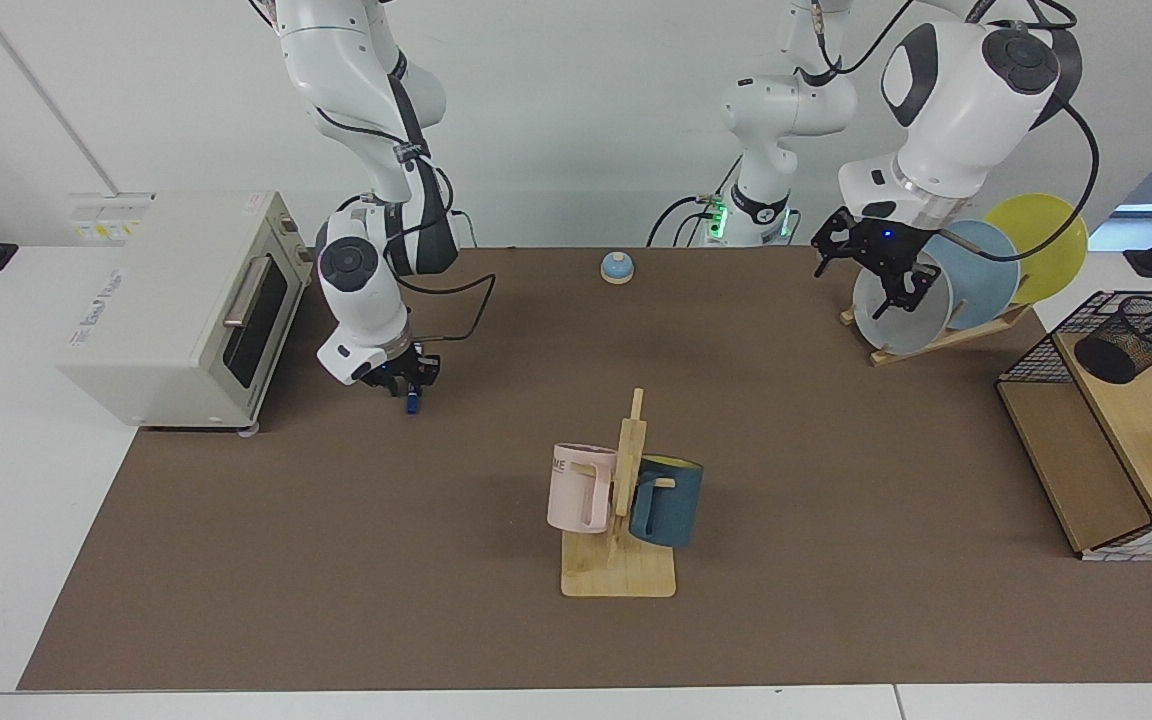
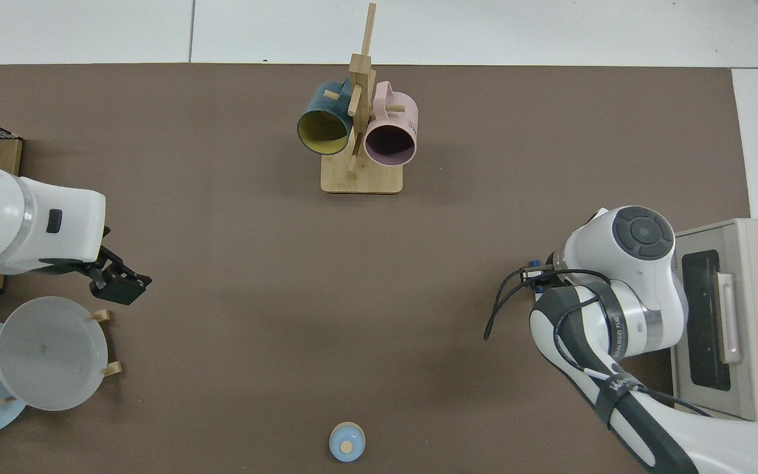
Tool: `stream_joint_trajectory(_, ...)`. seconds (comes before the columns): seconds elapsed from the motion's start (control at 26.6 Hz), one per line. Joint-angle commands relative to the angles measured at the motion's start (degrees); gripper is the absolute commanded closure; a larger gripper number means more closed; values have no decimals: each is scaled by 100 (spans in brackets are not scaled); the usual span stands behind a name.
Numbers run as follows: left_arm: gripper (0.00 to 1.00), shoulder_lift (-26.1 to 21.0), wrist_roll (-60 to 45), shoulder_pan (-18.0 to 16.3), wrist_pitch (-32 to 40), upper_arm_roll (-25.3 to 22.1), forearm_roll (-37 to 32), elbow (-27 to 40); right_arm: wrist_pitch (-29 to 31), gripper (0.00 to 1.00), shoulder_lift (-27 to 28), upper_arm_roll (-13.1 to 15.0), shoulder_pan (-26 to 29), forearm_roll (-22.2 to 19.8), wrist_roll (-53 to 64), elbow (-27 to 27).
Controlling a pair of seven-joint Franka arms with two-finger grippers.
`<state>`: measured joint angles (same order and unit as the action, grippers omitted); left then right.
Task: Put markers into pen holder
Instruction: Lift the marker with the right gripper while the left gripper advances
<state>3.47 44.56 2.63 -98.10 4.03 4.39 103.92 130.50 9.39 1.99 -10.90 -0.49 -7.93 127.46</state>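
Note:
At the left of the facing view, beside the toaster oven, my right gripper (image 1: 410, 384) points down just above the mat and is closing on the marker (image 1: 414, 402). Only the marker's blue end shows below the fingers. From above, the arm's wrist covers the right gripper (image 2: 531, 272), and a blue bit of the marker (image 2: 534, 263) peeks out. The pen holder (image 1: 1133, 338), a black mesh cup, lies tilted on the wooden shelf at the far right. My left gripper (image 1: 880, 268) hangs open and empty in front of the plate rack, also in the top view (image 2: 119, 283).
A wooden mug tree (image 1: 620, 560) with a pink mug (image 1: 579, 487) and a dark blue mug (image 1: 668, 500) stands mid-table. The toaster oven (image 1: 176, 305) is at the left and a plate rack (image 1: 946, 335) at the back right. A small blue bell (image 1: 617, 267) sits near the back edge. A wire-grid basket (image 1: 1036, 350) surrounds the shelf.

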Motion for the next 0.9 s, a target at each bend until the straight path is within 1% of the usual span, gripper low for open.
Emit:
stream_joint_trajectory(0.0, 0, 163, 412, 36, -306, -8, 89, 261, 169, 73, -78, -32, 44, 58, -42, 130)
stream_joint_trajectory(0.08, 0, 163, 535, 36, -359, 1, 89, 269, 169, 77, -78, -32, 36, 58, -51, 130)
stream_joint_trajectory(0.15, 0, 163, 606, 36, -368, 1, 89, 304, 169, 87, -78, -32, 36, 58, -51, 122)
stream_joint_trajectory(0.19, 0, 172, 632, 36, -368, 10, 89, 305, 169, 96, -78, -32, 27, 58, -60, 121)
stream_joint_trajectory(0.23, 0, 172, 633, 36, -368, 10, 89, 313, 169, 100, -78, -32, 18, 58, -60, 121)
stream_joint_trajectory(0.45, 0, 181, 641, 36, -368, 27, 89, 340, 160, 100, -25, -32, 9, 58, -42, 42)
stream_joint_trajectory(0.56, 0, 181, 641, 36, -368, 36, 89, 340, 55, 100, -17, -32, -8, 58, -60, -106)
stream_joint_trajectory(0.64, 0, 181, 650, 36, -368, 36, 89, 340, -198, 100, -17, -32, -17, 75, -208, -369)
stream_joint_trajectory(0.75, 0, 172, 843, 36, -377, 36, 89, 331, -787, 100, -8, -32, 27, 84, -997, -940)
stream_joint_trajectory(0.86, 0, 172, 1010, 36, -438, 36, 89, 331, -1175, 100, -17, -32, -35, 75, -1605, -1363)
